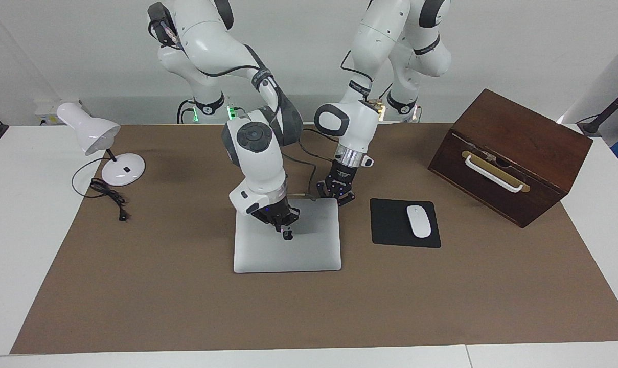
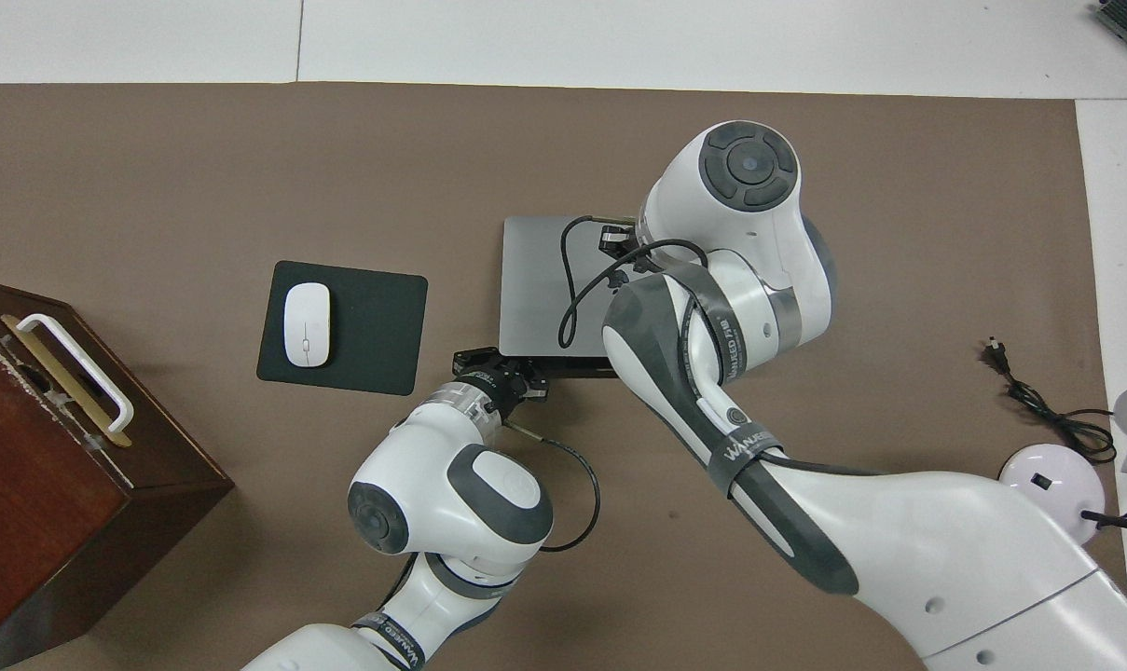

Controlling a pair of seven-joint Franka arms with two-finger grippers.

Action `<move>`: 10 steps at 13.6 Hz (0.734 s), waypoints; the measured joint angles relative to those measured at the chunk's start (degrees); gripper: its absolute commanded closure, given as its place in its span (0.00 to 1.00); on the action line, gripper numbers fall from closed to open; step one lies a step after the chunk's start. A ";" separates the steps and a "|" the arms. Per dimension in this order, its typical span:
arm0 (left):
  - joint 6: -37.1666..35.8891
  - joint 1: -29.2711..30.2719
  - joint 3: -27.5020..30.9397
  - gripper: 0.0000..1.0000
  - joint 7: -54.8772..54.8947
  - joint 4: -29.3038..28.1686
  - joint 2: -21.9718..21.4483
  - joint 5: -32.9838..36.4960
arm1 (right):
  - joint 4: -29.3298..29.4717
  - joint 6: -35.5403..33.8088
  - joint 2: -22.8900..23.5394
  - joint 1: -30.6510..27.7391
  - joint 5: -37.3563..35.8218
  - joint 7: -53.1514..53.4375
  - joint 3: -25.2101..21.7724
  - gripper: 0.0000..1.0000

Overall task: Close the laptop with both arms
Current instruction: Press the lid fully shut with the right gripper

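Note:
The silver-grey laptop [image 1: 309, 245] [image 2: 535, 289] lies shut and flat on the brown mat, its dark logo showing on the lid. My right gripper [image 1: 282, 226] hangs shut well above the lid, next to the logo. In the overhead view its own wrist partly hides it. My left gripper [image 1: 335, 200] [image 2: 500, 362] is shut and low at the laptop's edge nearer to the robots, by the corner toward the left arm's end. Whether it touches the laptop I cannot tell.
A black mouse pad [image 1: 390, 225] with a white mouse [image 1: 418, 221] lies beside the laptop toward the left arm's end. A dark wooden box [image 1: 510, 153] with a white handle stands past it. A white desk lamp [image 1: 91, 134] and its cord sit at the right arm's end.

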 measured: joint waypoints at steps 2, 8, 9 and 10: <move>0.19 -0.01 -0.03 1.00 0.00 -0.01 0.01 0.05 | 0.11 0.00 -0.66 -0.17 0.00 0.00 0.00 1.00; 2.17 -0.06 -0.11 1.00 0.00 -0.24 0.10 0.09 | 0.15 -0.24 -3.62 -1.17 -0.05 0.00 -0.03 1.00; 2.44 -0.12 -0.13 1.00 0.00 -0.30 0.09 0.11 | 0.16 -0.40 -4.13 -1.40 -0.08 -0.01 -0.04 1.00; 2.84 -0.25 -0.13 1.00 0.00 -0.46 0.04 0.14 | 0.16 -0.74 -4.67 -1.71 -0.10 -0.22 -0.08 1.00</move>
